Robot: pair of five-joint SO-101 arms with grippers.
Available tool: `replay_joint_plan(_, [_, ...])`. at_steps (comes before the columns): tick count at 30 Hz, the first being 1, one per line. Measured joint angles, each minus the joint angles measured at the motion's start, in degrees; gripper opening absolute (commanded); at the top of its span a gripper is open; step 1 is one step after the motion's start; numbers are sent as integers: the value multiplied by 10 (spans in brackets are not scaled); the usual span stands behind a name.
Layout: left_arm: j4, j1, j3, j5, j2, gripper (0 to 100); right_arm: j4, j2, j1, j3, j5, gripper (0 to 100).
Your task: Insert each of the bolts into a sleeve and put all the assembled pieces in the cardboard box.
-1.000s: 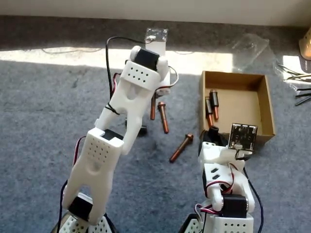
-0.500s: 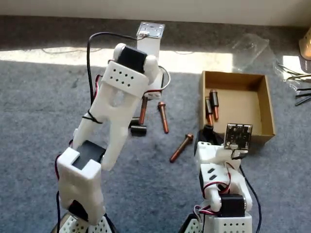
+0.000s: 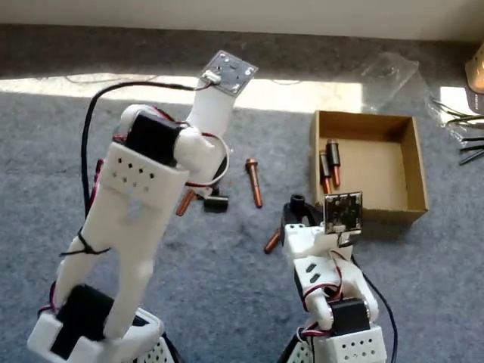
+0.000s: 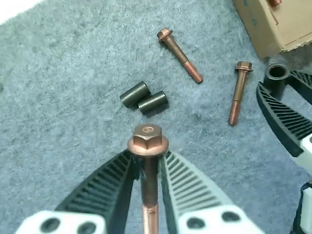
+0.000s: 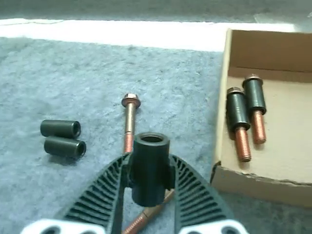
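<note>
Two white robot arms work over a grey carpet (image 3: pixel 68 144) beside an open cardboard box (image 3: pixel 363 116). There are five copper-coloured bolts and five dark sleeves in all. The left gripper (image 4: pixel 148 157) has its fingers clamped on the shank of one bolt, the held bolt (image 4: pixel 147 141), whose hexagonal head sticks out past the fingertips, above the carpet near the loose sleeves. The right gripper (image 5: pixel 148 161) has its fingers clenched around one upright sleeve, the held sleeve (image 5: pixel 151 146), open end up, above the carpet near the box's front corner. Two loose sleeves lie on their sides on the carpet, touching each other: first sleeve (image 4: pixel 135 94) and second sleeve (image 4: pixel 153 102). Two loose bolts lie flat on the carpet, apart from each other: first bolt (image 4: pixel 179 54) and second bolt (image 4: pixel 239 92). Inside the box lie two assembled pieces, side by side near its left wall, each a bolt with a sleeve on it: first piece (image 5: pixel 239 122) and second piece (image 5: pixel 255 105). Small bluish marks on the box's outer wall are too small to read.
</note>
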Motion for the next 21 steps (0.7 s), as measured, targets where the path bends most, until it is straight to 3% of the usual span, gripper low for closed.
replay_joint_plan(8, [0,0,94,-56,-127,5,-72,0,-81,0,0,4])
replay_joint_plan(15, [-49,0,191,-142,-195,5,-135,0,-153,0,2,4])
replay_joint_plan(21, [-113,0,261,-166,-292,5,-211,0,-210,0,120,4])
